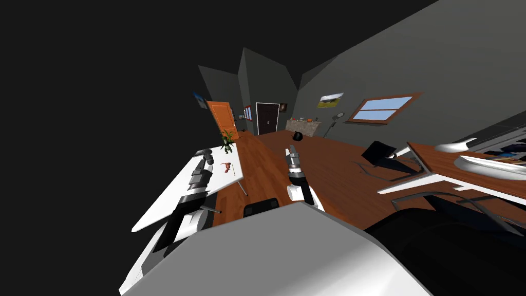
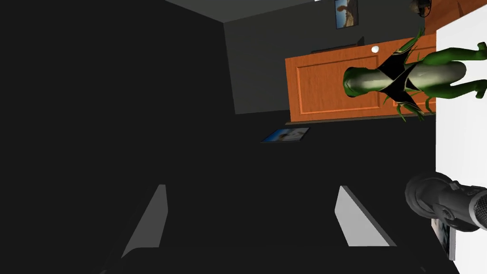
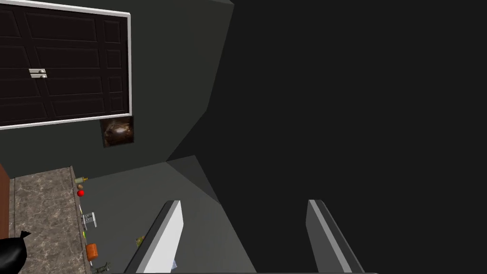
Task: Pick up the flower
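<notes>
On the white table (image 1: pixel 169 198) at my left, a small red flower (image 1: pixel 226 166) with a thin pale stem lies flat. Further along the table stands a green frog-like figure (image 1: pixel 226 139), which the left wrist view shows in front of an orange door. My left gripper (image 1: pixel 206 155) hovers over the table's far left part, open and holding nothing (image 2: pixel 252 216); the flower lies to its right. My right gripper (image 1: pixel 292 150) is raised over the wooden floor, open and holding nothing (image 3: pixel 242 235).
A dark grey cylinder (image 2: pixel 442 202) stands on the table edge (image 2: pixel 459 142) close to my left gripper. The orange door (image 1: pixel 222 117) stands beyond the table. A brown desk (image 1: pixel 462 167) and a dark chair (image 1: pixel 378 152) are on the right.
</notes>
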